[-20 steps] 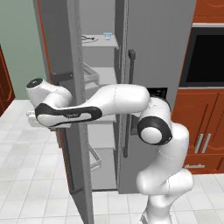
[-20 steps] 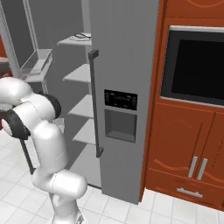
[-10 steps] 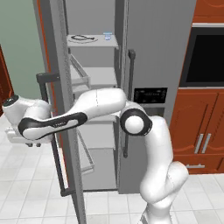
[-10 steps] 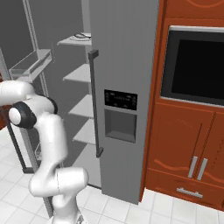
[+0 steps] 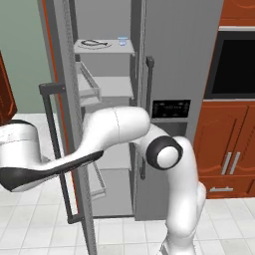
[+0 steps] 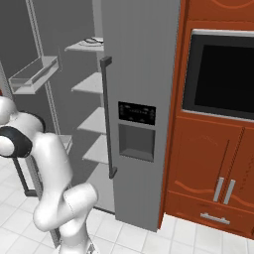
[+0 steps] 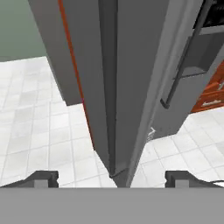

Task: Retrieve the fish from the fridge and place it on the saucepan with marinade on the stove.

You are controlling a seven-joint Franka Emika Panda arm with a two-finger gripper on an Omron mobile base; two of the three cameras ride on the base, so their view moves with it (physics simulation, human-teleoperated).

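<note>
The fridge (image 5: 174, 60) (image 6: 139, 59) stands with its left door (image 5: 67, 124) swung wide open. On the top shelf lies the small dark fish (image 5: 94, 44) (image 6: 92, 40), with a clear-blue cup (image 5: 122, 40) to its right. My arm reaches far out to the left, past the open door. In the hand view my gripper (image 7: 111, 179) is open, its fingertips (image 7: 41, 177) spread wide, and the door's grey edge (image 7: 118, 78) rises straight ahead between them without touching. The saucepan and the stove are out of view.
The door's long dark handle (image 5: 52, 129) faces my arm. A door bin (image 6: 32, 74) juts from the door's inner side. A black wall oven (image 5: 236, 62) (image 6: 223, 74) and red-brown cabinets (image 6: 213, 173) stand right of the fridge. White tiles cover the floor (image 7: 39, 109).
The left fridge door has swung wider open as my arm swept further left. The fingers, open a moment ago, are still spread apart.
</note>
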